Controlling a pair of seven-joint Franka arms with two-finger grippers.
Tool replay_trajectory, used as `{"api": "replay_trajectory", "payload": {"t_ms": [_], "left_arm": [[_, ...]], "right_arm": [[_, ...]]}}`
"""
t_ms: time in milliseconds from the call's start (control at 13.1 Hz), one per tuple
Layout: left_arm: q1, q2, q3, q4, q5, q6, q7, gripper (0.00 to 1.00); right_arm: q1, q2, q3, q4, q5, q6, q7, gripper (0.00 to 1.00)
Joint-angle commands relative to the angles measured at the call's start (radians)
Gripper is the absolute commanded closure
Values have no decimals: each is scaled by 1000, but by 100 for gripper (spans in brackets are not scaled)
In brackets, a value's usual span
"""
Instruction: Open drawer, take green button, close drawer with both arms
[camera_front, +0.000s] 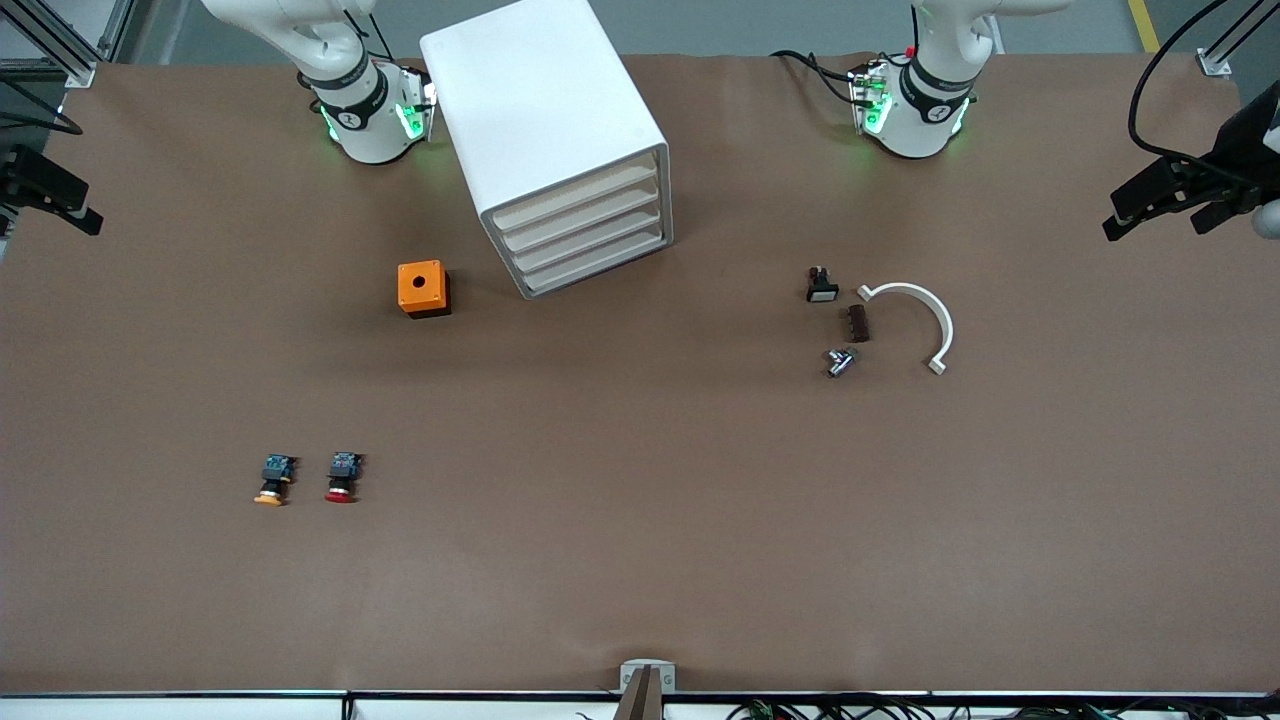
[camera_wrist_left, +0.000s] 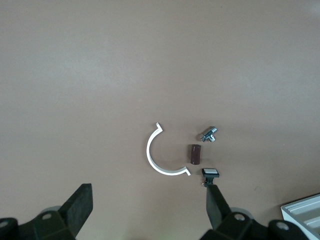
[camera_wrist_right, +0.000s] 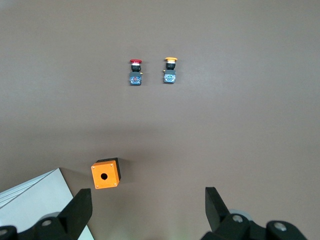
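Spreading wide and empty, the fingers (camera_wrist_left: 80, 206) of the left gripper (camera_wrist_left: 147, 210) hang over the surface at the left arm's end, above a white half-ring (camera_wrist_left: 159, 157), a brown cylinder (camera_wrist_left: 194, 154), a metal fitting (camera_wrist_left: 208, 134) and a white-capped switch (camera_wrist_left: 210, 173). The right gripper (camera_wrist_right: 147, 215) is likewise open and holds nothing, well off to the side of the orange box (camera_wrist_right: 105, 174) beside the cabinet (camera_front: 545, 110).

All four drawers are shut. The green button is nowhere in sight, so it is presumably inside a lower drawer (camera_front: 590, 262).

Likely troubles:
- The fronts show no handle, so fingers may slip off the thin lip or catch a neighbouring drawer.
- The cabinet stands loose and skewed, so a pull could drag it unless the other arm braces it.
- The box sits close enough to be knocked.
- The yellow button (camera_front: 272, 482) and red button (camera_front: 342, 478), toward the front edge at the right arm's end, invite a wrong pick.

The surface (camera_front: 640, 560) is matt brown and mostly bare. Around it are grey floor, metal framing, cables and a yellow floor line.
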Motion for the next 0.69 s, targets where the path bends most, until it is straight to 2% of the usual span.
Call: {"api": "replay_trajectory", "payload": {"t_ms": [0, 458, 610], "left_arm": [[-4, -4, 1, 2, 13, -1, 19, 0], [9, 17, 10, 7, 22, -11, 17, 0], [48, 36, 12, 7, 16, -11, 17, 0]], "right_arm": [[9, -33, 1, -33, -8, 1, 22, 0], [2, -30, -2, -33, -9, 9, 17, 0], [0, -30, -5, -33, -11, 9, -6, 0]]}}
